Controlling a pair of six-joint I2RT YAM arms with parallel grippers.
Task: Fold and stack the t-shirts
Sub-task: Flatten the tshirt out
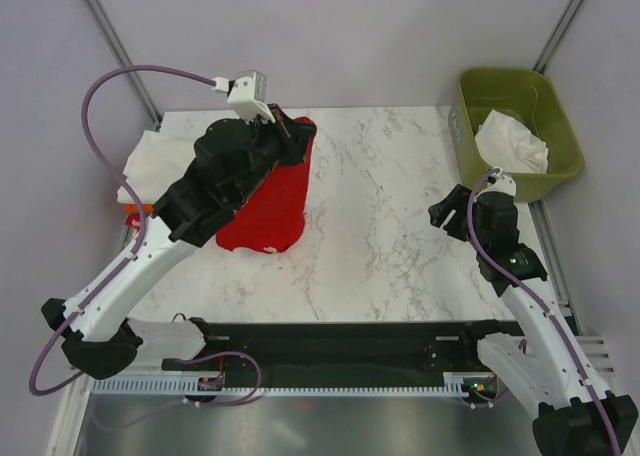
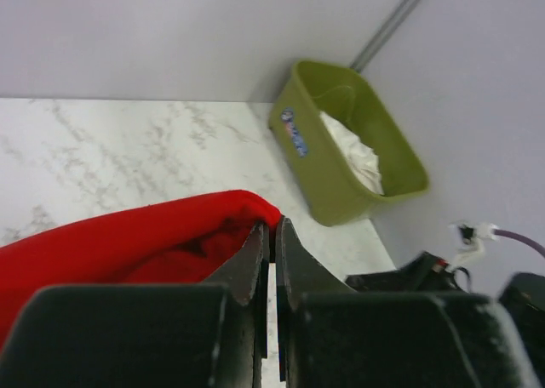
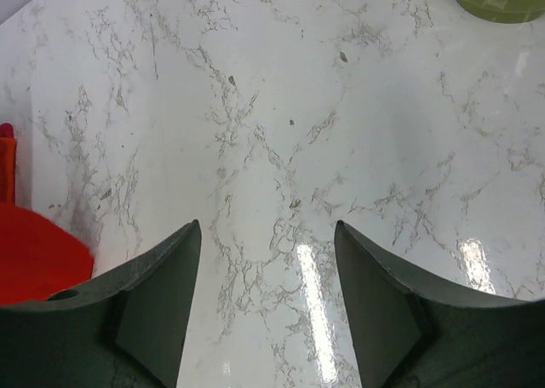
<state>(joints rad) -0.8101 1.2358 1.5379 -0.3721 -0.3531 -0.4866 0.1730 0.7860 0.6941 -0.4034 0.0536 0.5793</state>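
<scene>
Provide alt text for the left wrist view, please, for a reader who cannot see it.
The left gripper, its black jaws closed on the raised edge of a red fabric t-shirt, fills the foreground above a white marble-patterned table. Beyond, an olive-green plastic bin holds crumpled white cloth.

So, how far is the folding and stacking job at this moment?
Apparently done: a flat white cloth lies at the left edge of the table, over an orange cloth. In hand: the left gripper is shut on the far edge of the red shirt, held up high. Left: the crumpled white shirt in the green bin; the right gripper hovers open, empty.
</scene>
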